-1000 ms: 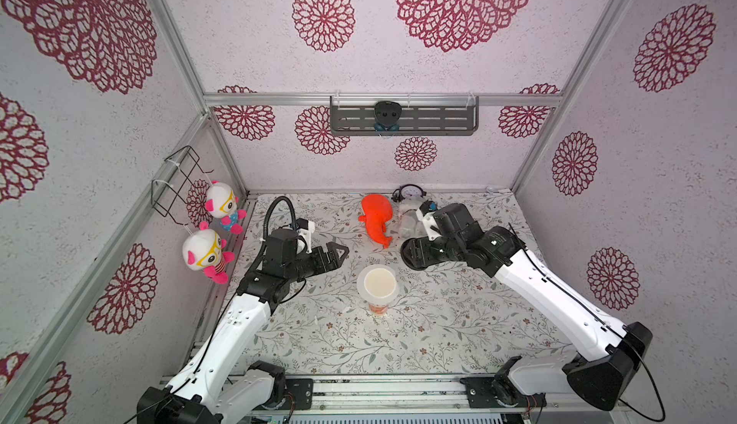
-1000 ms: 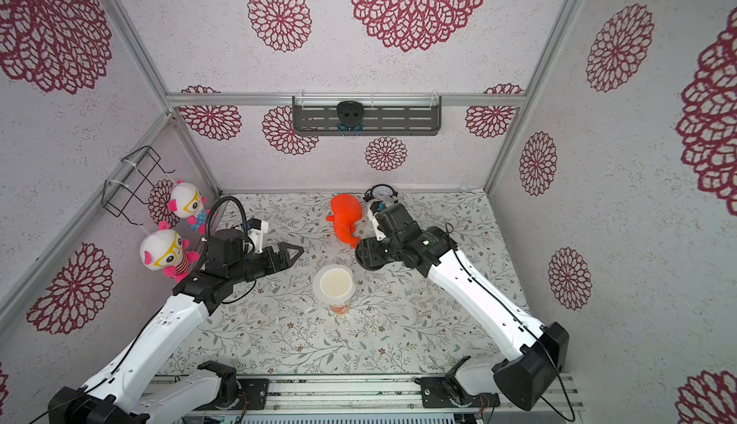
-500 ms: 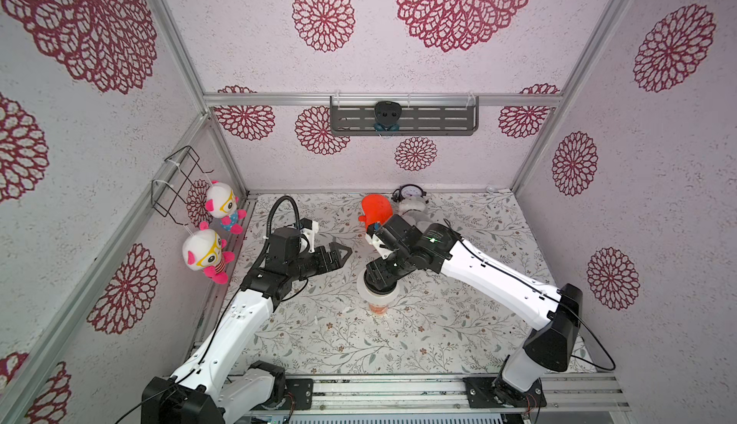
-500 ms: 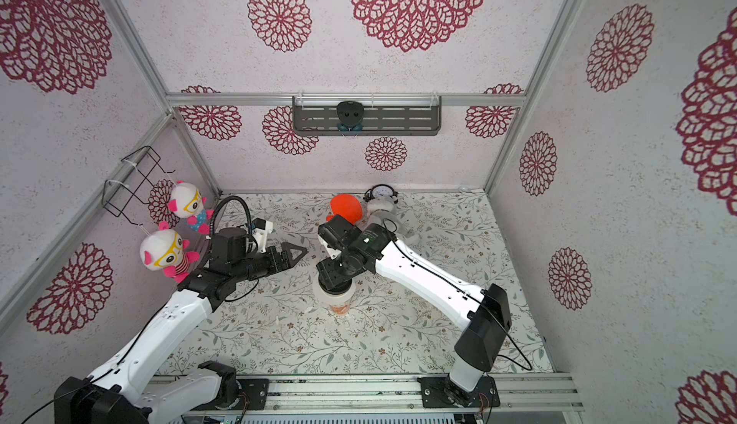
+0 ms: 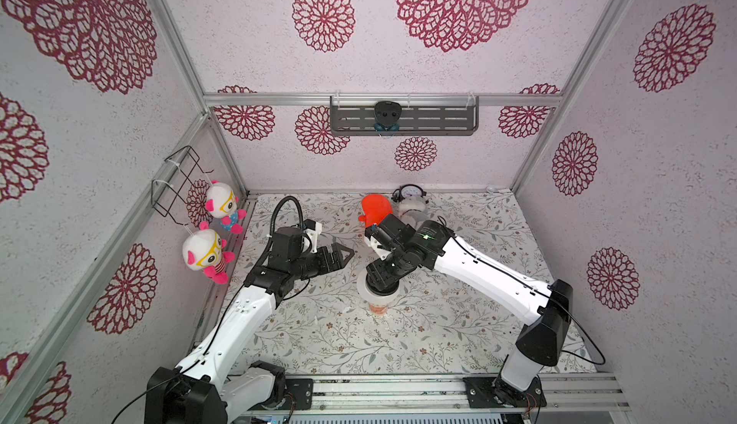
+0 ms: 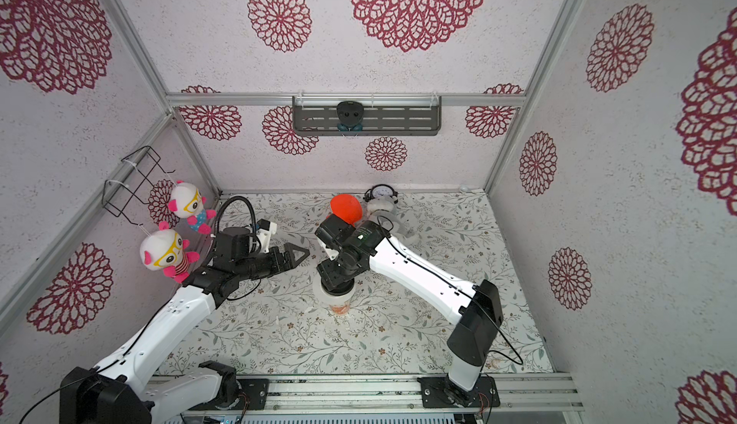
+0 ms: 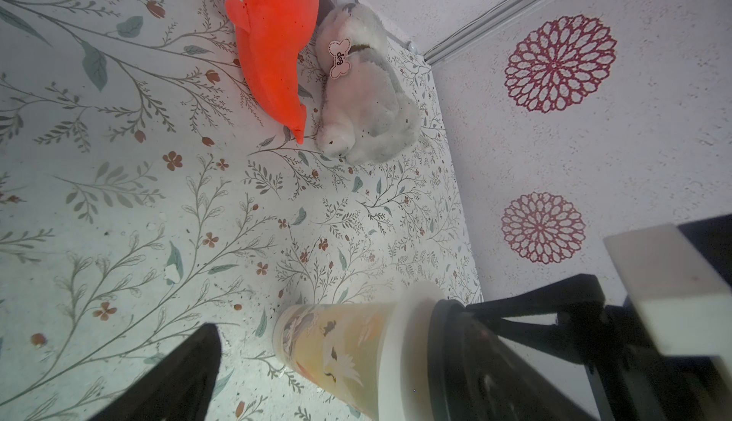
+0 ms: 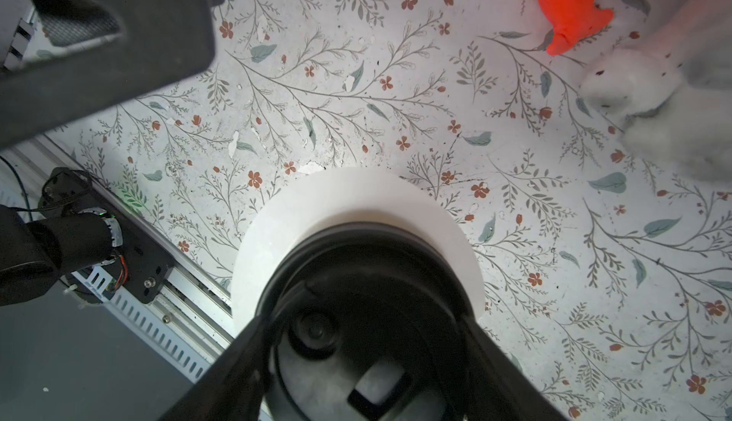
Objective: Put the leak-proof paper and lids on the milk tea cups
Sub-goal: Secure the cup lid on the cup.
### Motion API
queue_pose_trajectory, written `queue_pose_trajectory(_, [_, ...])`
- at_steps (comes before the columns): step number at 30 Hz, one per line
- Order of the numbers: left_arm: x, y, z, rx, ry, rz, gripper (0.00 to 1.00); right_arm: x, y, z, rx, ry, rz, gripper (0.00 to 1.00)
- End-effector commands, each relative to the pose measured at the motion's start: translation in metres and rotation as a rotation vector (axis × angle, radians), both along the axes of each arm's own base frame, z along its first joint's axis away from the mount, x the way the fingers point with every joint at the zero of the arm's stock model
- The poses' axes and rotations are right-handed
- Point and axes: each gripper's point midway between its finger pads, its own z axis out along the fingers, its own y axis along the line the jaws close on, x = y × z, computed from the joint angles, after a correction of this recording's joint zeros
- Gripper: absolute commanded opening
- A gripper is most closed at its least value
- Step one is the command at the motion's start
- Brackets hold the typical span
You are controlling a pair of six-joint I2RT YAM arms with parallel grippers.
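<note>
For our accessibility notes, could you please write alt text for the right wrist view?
The right hand holds a black round lid over the leak-proof paper, whose edge shows around it. On the floral table lie an orange plush and a grey-white plush dog; the left hand is close by.

You've got the right gripper (image 8: 366, 316) closed around a black lid (image 8: 356, 256), which sits over the round white paper (image 8: 356, 193). Past it on the floral table (image 8: 534, 221) lie an orange toy (image 8: 566, 3) and a grey-white plush (image 8: 673, 114).
</note>
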Motion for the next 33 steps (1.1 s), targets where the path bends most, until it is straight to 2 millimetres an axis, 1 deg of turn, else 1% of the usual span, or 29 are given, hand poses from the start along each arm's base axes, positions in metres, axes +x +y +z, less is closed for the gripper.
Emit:
queue_pose_trajectory(1, [0.007, -0.003, 0.017, -0.015, -0.064, -0.023, 0.98, -0.001, 0.001, 0.007, -0.007, -0.016, 0.031, 0.52])
queue_pose_trajectory(15, [0.007, -0.009, 0.012, -0.028, -0.051, -0.051, 0.98, 0.001, 0.005, 0.000, -0.004, -0.013, 0.044, 0.52])
queue_pose_trajectory(19, [0.006, -0.011, 0.012, -0.031, -0.050, -0.059, 0.98, 0.002, 0.004, 0.004, -0.003, -0.028, 0.044, 0.52])
queue_pose_trajectory(27, [0.005, -0.011, 0.014, -0.032, -0.055, -0.061, 0.98, 0.007, -0.007, 0.018, -0.033, -0.078, 0.029, 0.52])
queue_pose_trajectory(29, [0.005, -0.011, 0.014, -0.031, -0.055, -0.061, 0.98, 0.007, -0.006, 0.021, -0.023, -0.083, 0.029, 0.52])
queue_pose_trajectory(33, [0.005, -0.011, 0.014, -0.029, -0.056, -0.061, 0.98, 0.003, 0.003, 0.021, 0.005, -0.079, 0.053, 0.52])
